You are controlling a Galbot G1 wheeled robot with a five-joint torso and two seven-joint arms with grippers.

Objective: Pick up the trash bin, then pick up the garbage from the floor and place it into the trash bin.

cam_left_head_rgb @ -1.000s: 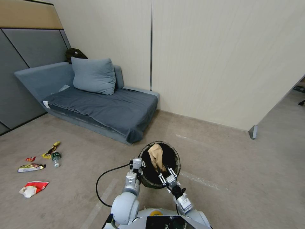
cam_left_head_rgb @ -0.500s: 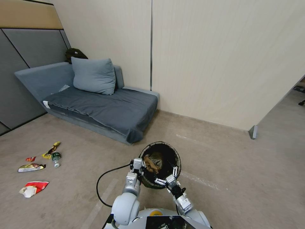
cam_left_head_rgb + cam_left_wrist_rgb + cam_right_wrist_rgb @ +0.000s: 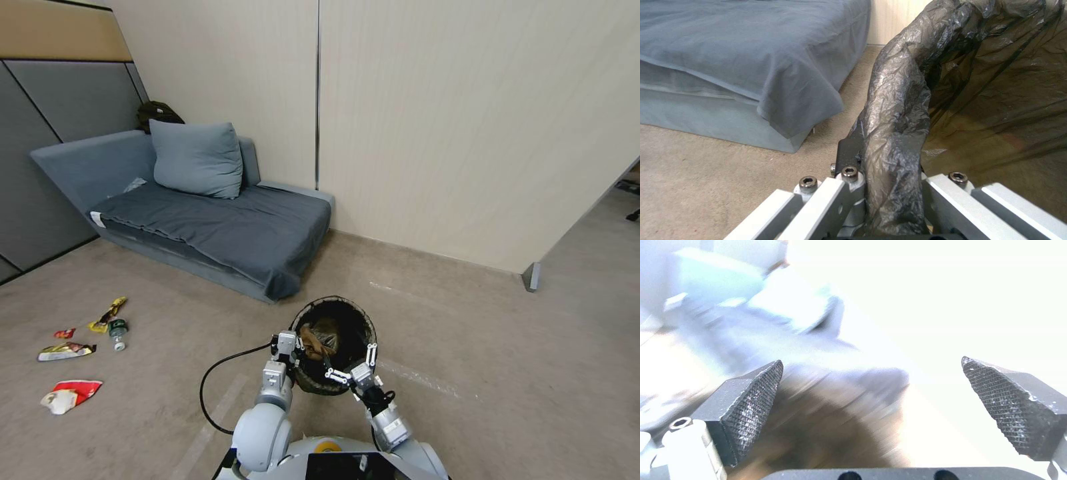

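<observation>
Currently left pincer (image 3: pixel 291 348) clamps trash bin (image 3: pixel 307 381) rim; right pincer (image 3: pixel 351 363) gapes empty above tan peel (image 3: pixel 320 339) inside. 5 litter pieces (image 3: pixel 67 350) remain left on floor.

Crinkled, glossy black plastic film lines the trash bin (image 3: pixel 902 100), pinched at the rim by the left gripper (image 3: pixel 893 200) of brushed silver metal with dark screws. The right gripper (image 3: pixel 871 406) spreads matt grey pads (image 3: pixel 751 406), finely cross-hatched. Matt blue-grey cloth covers the sofa (image 3: pixel 220 227); the carpet floor (image 3: pixel 500 400) looks rough.
</observation>
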